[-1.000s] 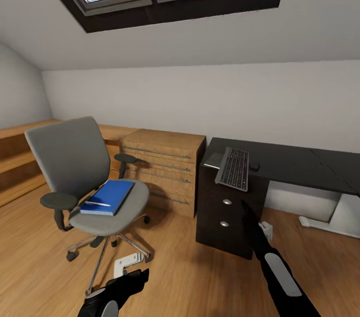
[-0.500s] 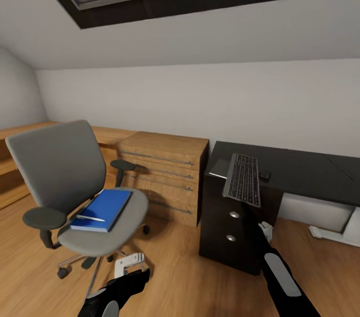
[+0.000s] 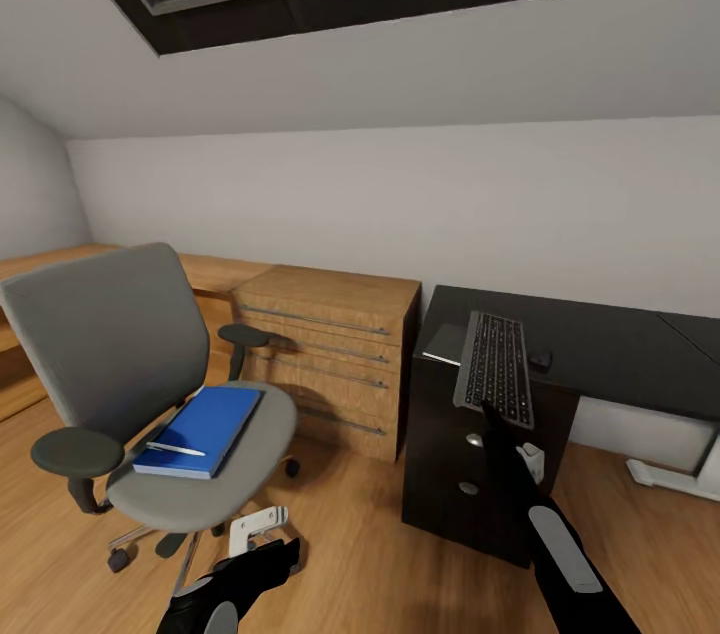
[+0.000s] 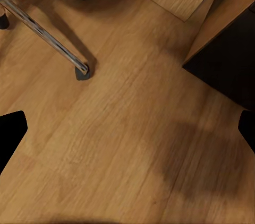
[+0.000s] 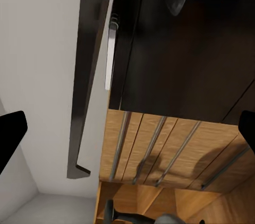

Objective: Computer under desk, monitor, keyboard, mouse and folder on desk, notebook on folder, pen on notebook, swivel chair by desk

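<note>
The grey swivel chair [image 3: 120,334] stands at the left, with the blue folder [image 3: 205,424] flat on its seat and the white pen [image 3: 176,449] lying on the folder. On the black desk [image 3: 620,344] lies the keyboard [image 3: 495,374], its near end hanging over the front edge. The tiny mouse [image 3: 541,360] sits just right of it and a thin grey notebook [image 3: 441,344] just left. My right gripper [image 3: 488,409] is open below the keyboard's near end, in front of the drawer unit. My left gripper [image 3: 275,554] is open low over the floor. The monitor and computer are out of view.
A light-wood chest of drawers [image 3: 330,334] stands between chair and desk, against the wall. The desk's dark drawer unit [image 3: 470,474] is right ahead of my right arm. A chrome chair leg [image 4: 48,38] crosses the plank floor near my left gripper. The sloped ceiling hangs low.
The camera has moved closer, so the chair and desk look larger and sit lower in the picture. Both arms hold the same pose. None of the things has moved.
</note>
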